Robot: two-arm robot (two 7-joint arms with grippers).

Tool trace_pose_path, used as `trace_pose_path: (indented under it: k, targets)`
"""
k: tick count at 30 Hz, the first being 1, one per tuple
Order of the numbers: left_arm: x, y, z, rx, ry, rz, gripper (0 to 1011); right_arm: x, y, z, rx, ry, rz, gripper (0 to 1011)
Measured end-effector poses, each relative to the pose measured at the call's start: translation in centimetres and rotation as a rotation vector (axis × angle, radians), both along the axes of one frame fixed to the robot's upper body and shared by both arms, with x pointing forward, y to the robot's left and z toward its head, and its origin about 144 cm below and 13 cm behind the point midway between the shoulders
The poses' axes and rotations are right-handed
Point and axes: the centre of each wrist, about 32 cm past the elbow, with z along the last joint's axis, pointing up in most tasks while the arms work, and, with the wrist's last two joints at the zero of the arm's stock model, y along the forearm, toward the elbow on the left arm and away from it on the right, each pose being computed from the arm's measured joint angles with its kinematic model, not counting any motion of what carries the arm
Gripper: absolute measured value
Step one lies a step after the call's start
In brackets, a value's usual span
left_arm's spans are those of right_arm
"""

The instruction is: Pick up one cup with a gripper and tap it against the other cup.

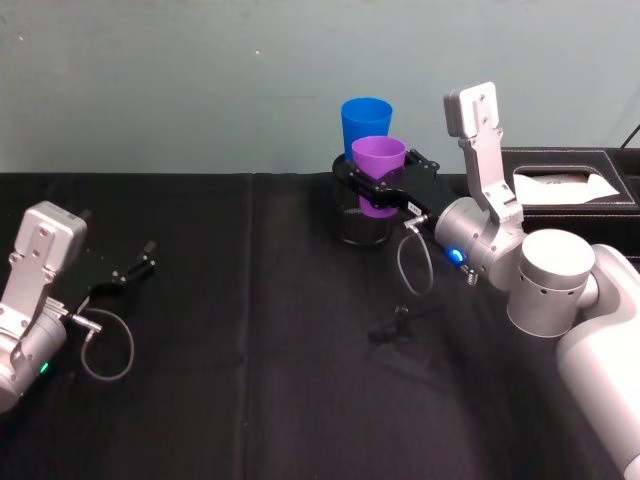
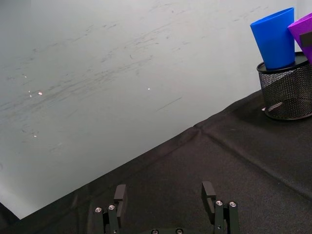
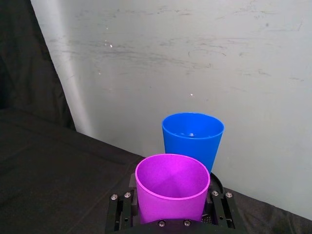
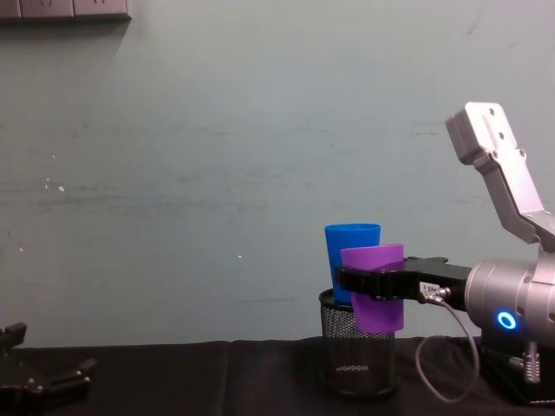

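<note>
The fingers of the right gripper (image 1: 378,186) are clamped on the purple cup (image 1: 378,175), held in the air just beside the blue cup (image 1: 366,123) standing on the black mesh holder (image 4: 358,355). I judge the picking is done and the tap itself is left or just happening; contact I cannot tell. The left gripper (image 1: 135,268) waits near the table with fingers apart.

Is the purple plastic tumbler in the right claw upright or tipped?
Upright. The purple plastic tumbler is clamped in the right claw, rim up and level, its open mouth facing up in the right wrist view.
</note>
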Motion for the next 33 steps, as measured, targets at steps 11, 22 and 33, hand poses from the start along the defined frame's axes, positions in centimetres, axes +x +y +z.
trace_pose_path:
  k: [11,22,33]
  targets:
    - [0.0,0.0,0.0,0.0,0.0,0.0,1000,0.0,0.0,0.0,0.0,0.0,0.0,733]
    - [0.0,0.0,0.0,0.0,0.0,0.0,1000,0.0,0.0,0.0,0.0,0.0,0.0,733]
    - [0.0,0.0,0.0,0.0,0.0,0.0,1000,0.0,0.0,0.0,0.0,0.0,0.0,732]
